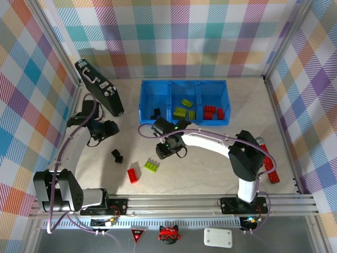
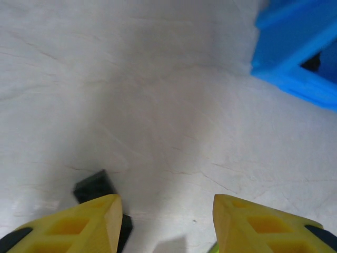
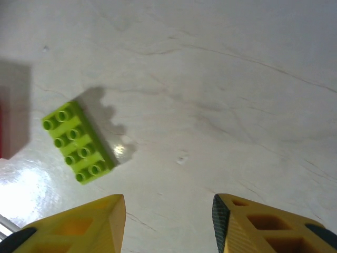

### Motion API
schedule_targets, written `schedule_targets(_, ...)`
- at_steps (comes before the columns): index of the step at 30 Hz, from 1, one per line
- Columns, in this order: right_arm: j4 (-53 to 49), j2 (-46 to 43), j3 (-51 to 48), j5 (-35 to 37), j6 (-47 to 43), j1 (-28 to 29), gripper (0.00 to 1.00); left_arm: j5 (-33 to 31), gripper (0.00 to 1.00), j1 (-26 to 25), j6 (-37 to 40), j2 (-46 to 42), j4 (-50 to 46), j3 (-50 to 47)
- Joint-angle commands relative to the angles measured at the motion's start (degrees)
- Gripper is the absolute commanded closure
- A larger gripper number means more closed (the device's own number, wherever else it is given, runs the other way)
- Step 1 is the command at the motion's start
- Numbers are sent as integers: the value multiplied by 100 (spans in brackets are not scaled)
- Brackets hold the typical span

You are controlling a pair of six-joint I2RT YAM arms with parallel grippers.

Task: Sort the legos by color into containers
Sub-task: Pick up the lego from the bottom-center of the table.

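From above the near edge, the top camera overlooks the whole table (image 1: 200, 179); the wrist cameras face it closely, right sharing the green brick (image 3: 78, 142), left the blue tray (image 2: 287, 63)

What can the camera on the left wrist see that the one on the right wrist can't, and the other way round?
Left wrist view: a small black lego on the table beside a finger of the left pincer, and a corner of the blue tray.
Right wrist view: a lime green lego lying flat, studs up, ahead of the right pincer.
Shared: the pale table and a pair of yellow fingers standing apart with nothing between them.
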Motion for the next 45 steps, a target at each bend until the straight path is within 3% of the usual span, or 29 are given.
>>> schedule_targets(1,-319,376,426,140,-147,296,51,530,51,483,442,-72,-276,-123)
schedule_targets(5,-512,867,921,244,-203,627,51,630,51,829,578,-97,-71,-196)
schedule_targets(14,-924,1693,1768,337,-389,1007,47,753,51,844,569,11,125,-244)
schedule_targets(25,-1080,2009,1935,334,-481,1101,38,815,50,845,560,25,168,-257)
schedule_targets(45,-1112,2230,1846,446,-507,1119,47,692,50,845,569,-76,142,-252)
